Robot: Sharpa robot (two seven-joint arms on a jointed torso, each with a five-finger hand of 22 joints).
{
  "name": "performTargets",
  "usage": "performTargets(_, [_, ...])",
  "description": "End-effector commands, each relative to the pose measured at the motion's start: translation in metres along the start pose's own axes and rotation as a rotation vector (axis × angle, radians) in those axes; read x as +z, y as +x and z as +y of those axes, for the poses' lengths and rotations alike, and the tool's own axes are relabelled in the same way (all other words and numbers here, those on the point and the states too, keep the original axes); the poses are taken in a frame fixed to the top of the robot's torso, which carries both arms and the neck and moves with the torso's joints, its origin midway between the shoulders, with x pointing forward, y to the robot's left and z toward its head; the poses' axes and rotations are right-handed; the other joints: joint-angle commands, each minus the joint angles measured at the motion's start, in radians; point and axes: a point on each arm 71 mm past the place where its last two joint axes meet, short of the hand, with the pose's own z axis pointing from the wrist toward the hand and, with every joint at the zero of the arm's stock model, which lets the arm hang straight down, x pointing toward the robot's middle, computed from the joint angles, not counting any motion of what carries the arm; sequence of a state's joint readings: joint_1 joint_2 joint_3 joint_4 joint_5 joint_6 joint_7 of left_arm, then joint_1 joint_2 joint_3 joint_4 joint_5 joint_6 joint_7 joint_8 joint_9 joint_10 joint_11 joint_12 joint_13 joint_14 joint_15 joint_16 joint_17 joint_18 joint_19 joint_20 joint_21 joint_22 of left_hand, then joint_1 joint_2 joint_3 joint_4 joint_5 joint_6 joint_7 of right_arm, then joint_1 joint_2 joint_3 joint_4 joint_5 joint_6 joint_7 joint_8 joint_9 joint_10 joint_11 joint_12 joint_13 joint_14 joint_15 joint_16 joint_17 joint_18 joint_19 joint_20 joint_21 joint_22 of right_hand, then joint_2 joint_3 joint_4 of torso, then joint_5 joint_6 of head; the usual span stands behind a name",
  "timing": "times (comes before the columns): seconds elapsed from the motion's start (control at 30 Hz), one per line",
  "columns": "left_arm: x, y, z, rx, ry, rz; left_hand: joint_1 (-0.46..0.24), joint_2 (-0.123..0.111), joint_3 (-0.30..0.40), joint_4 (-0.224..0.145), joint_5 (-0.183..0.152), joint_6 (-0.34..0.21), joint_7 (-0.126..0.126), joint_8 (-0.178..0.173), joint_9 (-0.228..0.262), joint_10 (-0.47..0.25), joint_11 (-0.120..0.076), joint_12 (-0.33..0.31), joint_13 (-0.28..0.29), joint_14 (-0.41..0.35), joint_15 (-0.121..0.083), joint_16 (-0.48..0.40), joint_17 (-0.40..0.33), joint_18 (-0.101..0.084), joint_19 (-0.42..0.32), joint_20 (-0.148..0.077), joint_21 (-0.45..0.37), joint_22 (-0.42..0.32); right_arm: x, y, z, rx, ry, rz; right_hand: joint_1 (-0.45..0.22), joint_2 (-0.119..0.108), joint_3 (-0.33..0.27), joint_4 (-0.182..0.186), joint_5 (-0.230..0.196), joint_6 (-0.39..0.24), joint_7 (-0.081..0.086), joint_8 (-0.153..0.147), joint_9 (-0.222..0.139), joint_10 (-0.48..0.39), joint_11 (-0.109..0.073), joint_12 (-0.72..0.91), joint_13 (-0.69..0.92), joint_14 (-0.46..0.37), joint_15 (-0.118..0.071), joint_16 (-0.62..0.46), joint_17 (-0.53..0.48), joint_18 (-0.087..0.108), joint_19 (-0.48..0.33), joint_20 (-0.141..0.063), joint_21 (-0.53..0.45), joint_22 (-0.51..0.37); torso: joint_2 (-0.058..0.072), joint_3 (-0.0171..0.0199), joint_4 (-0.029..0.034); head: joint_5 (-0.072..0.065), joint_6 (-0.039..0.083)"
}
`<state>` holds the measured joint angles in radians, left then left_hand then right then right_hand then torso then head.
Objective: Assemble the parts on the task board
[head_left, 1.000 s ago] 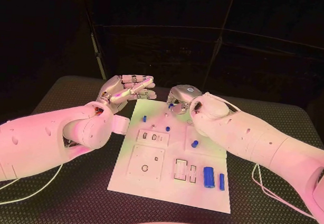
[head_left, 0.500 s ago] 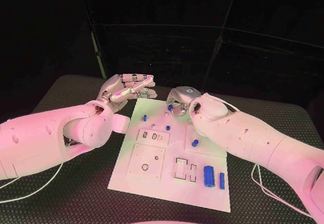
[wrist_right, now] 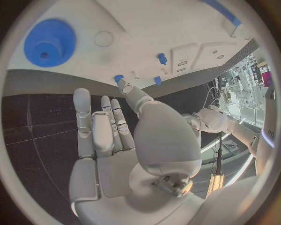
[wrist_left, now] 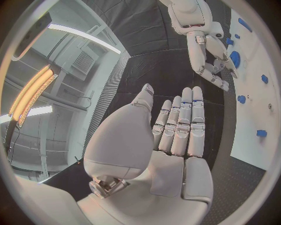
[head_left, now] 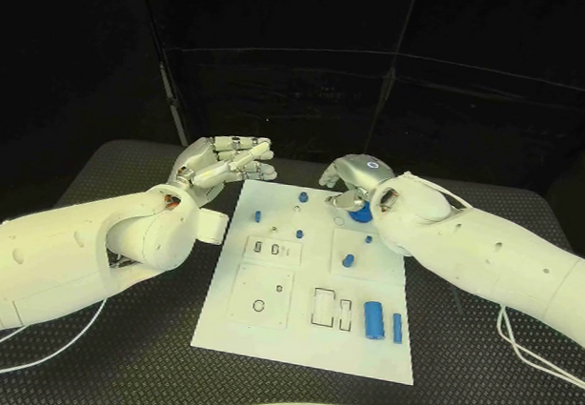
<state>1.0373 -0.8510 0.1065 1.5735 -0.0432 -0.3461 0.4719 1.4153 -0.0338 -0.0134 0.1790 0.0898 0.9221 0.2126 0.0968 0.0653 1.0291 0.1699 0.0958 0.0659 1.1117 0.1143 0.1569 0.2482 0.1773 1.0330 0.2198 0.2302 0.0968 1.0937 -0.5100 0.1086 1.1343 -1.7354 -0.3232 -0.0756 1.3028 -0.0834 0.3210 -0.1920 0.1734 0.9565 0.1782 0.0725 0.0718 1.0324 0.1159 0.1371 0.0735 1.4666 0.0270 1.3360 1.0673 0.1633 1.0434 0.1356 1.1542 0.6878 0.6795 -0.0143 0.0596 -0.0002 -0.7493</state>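
Observation:
The white task board [head_left: 306, 330] lies in the middle of the table. My right hand [head_left: 354, 182] hovers over its far right corner, fingers partly curled, holding nothing [wrist_right: 111, 136]. A round blue part [head_left: 358, 211] [wrist_right: 49, 42] sits on the board just under that hand. Small blue parts [head_left: 303, 197] [head_left: 352, 259] dot the far half. A thick blue cylinder [head_left: 373, 318] and a slim one [head_left: 397, 327] lie near the right edge. My left hand [head_left: 221, 163] is raised beside the board's far left corner, flat and empty [wrist_left: 178, 131].
Both white forearms flank the board, the left [head_left: 82, 251] along its left side, the right [head_left: 494, 258] across its right side. A white cable [head_left: 528, 352] trails on the black mat at the right. Rectangular recesses [head_left: 262, 294] mark the board's near half.
My right hand has shifted a little to the right along the board's far edge, and the round blue part now shows beneath it. The left hand has barely moved.

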Motion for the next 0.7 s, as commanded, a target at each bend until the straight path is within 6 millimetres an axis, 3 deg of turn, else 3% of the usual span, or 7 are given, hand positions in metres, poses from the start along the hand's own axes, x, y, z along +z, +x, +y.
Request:
performTargets(0.03, [0.0, 0.001, -0.002, -0.003, 0.008, 0.015, 0.0, 0.011, 0.001, -0.005, -0.001, -0.003, 0.005, -0.006, -0.001, -0.007, -0.001, -0.004, -0.002, 0.003, 0.003, -0.007, 0.002, 0.005, 0.006, 0.003, -0.004, -0.001, -0.013, -0.014, -0.02, 0.146, 0.086, -0.046, -0.023, 0.008, -0.005, 0.024, 0.027, 0.019, 0.004, 0.008, 0.002, 0.077, -0.008, 0.038, 0.01, 0.027, -0.002, 0.025, 0.043, -0.003, 0.031, -0.003, 0.024, 0.041, -0.005, 0.0002, -0.0087, -0.006, 0.002])
performTargets(0.2, [0.0, -0.002, -0.002, 0.0, 0.006, 0.01, 0.0, 0.011, 0.0, -0.005, -0.001, -0.003, 0.005, -0.006, -0.001, -0.007, -0.001, -0.004, -0.002, 0.003, 0.003, -0.007, 0.002, 0.005, 0.006, 0.003, -0.005, -0.001, -0.04, -0.021, -0.056, 0.269, 0.22, 0.023, -0.081, -0.032, -0.062, 0.074, 0.058, 0.017, -0.03, 0.006, 0.0, 0.303, -0.057, 0.166, 0.078, 0.049, -0.039, 0.081, 0.144, -0.017, 0.094, -0.031, 0.071, 0.123, -0.009, 0.0028, -0.0215, -0.012, 0.004])
performTargets(0.3, [0.0, -0.002, -0.001, 0.0, 0.005, 0.01, 0.0, 0.011, 0.0, -0.005, -0.001, -0.003, 0.005, -0.006, -0.001, -0.007, -0.001, -0.004, -0.002, 0.003, 0.003, -0.007, 0.002, 0.005, 0.006, 0.003, -0.005, -0.001, -0.051, -0.021, -0.071, 0.298, 0.279, 0.069, -0.072, -0.053, -0.138, 0.124, 0.083, -0.001, -0.045, 0.008, 0.0, 0.313, -0.073, 0.303, 0.205, 0.061, -0.058, 0.124, 0.225, -0.027, 0.128, -0.053, 0.093, 0.162, -0.011, 0.0039, -0.0267, -0.015, 0.004])
performTargets(0.43, [0.001, -0.001, -0.001, -0.002, 0.005, 0.012, 0.0, 0.011, 0.0, -0.005, -0.001, -0.003, 0.004, -0.006, -0.001, -0.007, -0.001, -0.004, -0.002, 0.003, 0.003, -0.007, 0.002, 0.005, 0.006, 0.003, -0.005, -0.002, -0.056, -0.019, -0.082, 0.307, 0.326, 0.114, -0.023, -0.04, -0.257, 0.228, 0.091, -0.033, -0.035, 0.021, 0.001, 0.249, -0.064, 0.623, 0.538, 0.068, -0.049, 0.158, 0.292, -0.036, 0.149, -0.045, 0.109, 0.194, -0.009, 0.0049, -0.0256, -0.02, 0.007])
performTargets(0.5, [0.002, -0.001, 0.0, -0.003, 0.005, 0.013, 0.0, 0.011, 0.0, -0.005, -0.001, -0.003, 0.004, -0.006, -0.001, -0.007, -0.001, -0.004, -0.002, 0.003, 0.003, -0.007, 0.002, 0.005, 0.006, 0.003, -0.005, -0.002, -0.055, -0.016, -0.084, 0.308, 0.338, 0.13, 0.001, -0.048, -0.303, 0.275, 0.09, -0.045, -0.029, 0.029, 0.001, 0.233, -0.056, 0.727, 0.655, 0.07, -0.047, 0.166, 0.311, -0.037, 0.153, -0.041, 0.114, 0.202, -0.009, 0.0051, -0.0247, -0.021, 0.007])
performTargets(0.6, [0.002, -0.001, 0.0, -0.003, 0.005, 0.012, 0.0, 0.011, 0.0, -0.005, -0.001, -0.003, 0.004, -0.006, -0.001, -0.007, -0.001, -0.004, -0.002, 0.003, 0.003, -0.007, 0.002, 0.005, 0.006, 0.003, -0.005, -0.002, -0.052, -0.014, -0.084, 0.305, 0.344, 0.143, 0.036, -0.05, -0.338, 0.328, 0.089, -0.062, -0.026, 0.039, 0.001, 0.229, -0.05, 0.823, 0.763, 0.074, -0.037, 0.177, 0.334, -0.037, 0.159, -0.038, 0.122, 0.215, -0.008, 0.0061, -0.0237, -0.02, 0.006])
performTargets(0.7, [0.003, -0.001, 0.0, -0.002, 0.004, 0.012, 0.0, 0.011, 0.0, -0.005, -0.001, -0.003, 0.004, -0.006, -0.001, -0.007, -0.001, -0.004, -0.002, 0.003, 0.003, -0.007, 0.002, 0.005, 0.006, 0.003, -0.005, -0.002, -0.046, -0.01, -0.082, 0.298, 0.342, 0.143, 0.071, -0.052, -0.36, 0.379, 0.089, -0.079, -0.02, 0.049, 0.0, 0.244, -0.046, 0.914, 0.866, 0.079, -0.031, 0.188, 0.364, -0.039, 0.166, -0.034, 0.131, 0.23, -0.008, 0.0044, -0.0223, -0.02, 0.005])
